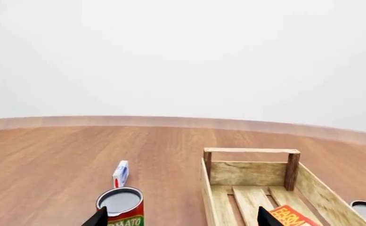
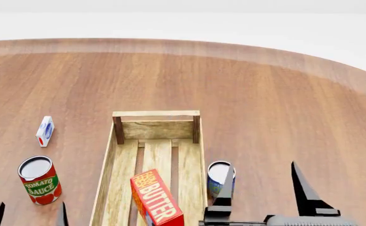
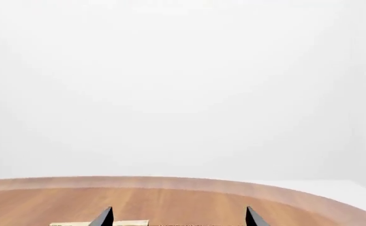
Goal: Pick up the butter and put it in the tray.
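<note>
Butter [image 2: 156, 197] lying inside tray [image 2: 118, 155] on slats, near its close end, tilted. Tray centred on wooden table [image 2: 264, 103]. Right gripper [image 2: 261, 188] beside tray, fingers spread, empty, blue can [image 2: 219, 175] near its left finger. Left gripper [image 2: 28, 214] fingers apart, empty, near tomato sauce can [image 2: 39, 180]. Small white-blue carton [image 2: 45, 131] beyond.

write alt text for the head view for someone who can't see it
A red-orange butter carton sits inside a long pale wooden tray on a round wooden table. A tomato sauce can and small white carton stand left of it, another can right; both open hands, left hand and right hand, show at the bottom edge.
</note>
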### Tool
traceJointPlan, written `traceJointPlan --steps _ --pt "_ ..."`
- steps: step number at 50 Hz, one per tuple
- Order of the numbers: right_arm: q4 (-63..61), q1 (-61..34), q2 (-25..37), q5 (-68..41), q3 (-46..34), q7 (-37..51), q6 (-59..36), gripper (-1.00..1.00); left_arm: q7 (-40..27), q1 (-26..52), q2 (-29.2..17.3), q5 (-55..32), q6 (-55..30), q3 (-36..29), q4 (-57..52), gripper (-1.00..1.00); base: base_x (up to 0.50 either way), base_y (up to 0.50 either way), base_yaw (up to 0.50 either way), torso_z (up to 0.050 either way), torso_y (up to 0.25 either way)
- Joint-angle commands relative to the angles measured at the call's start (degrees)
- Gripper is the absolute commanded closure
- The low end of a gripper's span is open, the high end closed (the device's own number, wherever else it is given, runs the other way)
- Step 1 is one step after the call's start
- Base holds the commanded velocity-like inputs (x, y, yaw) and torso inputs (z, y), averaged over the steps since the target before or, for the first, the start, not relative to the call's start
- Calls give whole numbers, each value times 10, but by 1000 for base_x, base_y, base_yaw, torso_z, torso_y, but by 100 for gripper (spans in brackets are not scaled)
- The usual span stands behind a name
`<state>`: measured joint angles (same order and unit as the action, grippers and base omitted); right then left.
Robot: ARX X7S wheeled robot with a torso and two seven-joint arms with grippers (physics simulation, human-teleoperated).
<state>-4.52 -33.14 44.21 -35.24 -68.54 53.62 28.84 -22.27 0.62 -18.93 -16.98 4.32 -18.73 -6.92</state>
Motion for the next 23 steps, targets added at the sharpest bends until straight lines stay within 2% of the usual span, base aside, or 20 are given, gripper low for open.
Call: traceJointPlan --steps 1,23 --pt "13 58 -5 64 1 44 46 -100 -8 -8 -6 8 13 3 -13 -100 0 0 0 0 0" --pt "5 65 -8 87 -4 54 20 -100 -8 -13 -7 10 22 -1 -7 -100 0 0 0 0 0"
